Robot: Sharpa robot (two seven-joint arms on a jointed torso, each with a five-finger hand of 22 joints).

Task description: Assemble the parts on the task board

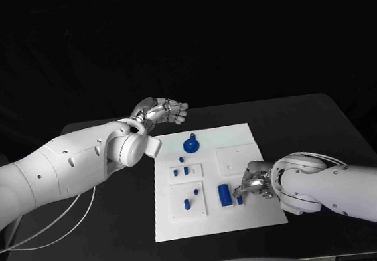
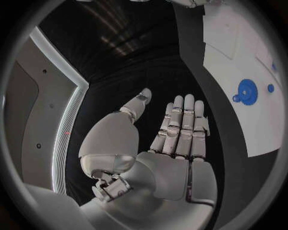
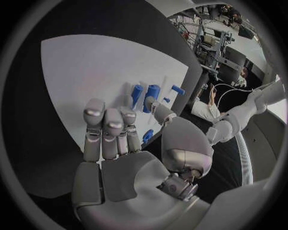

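My left hand (image 1: 161,112) hangs flat, fingers straight, empty, beyond the task board (image 1: 220,223); my right hand (image 1: 254,184) hovers over its near corner beside a blue block (image 1: 225,194). Nothing gripped there either, fingers loose

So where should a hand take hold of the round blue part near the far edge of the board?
Probably from above, by the rim of the round blue part. It seems to lie flat on the board, with a small tab toward the far edge, so the fingers could straddle the disc's sides. The left hand hangs nearest, holding nothing.
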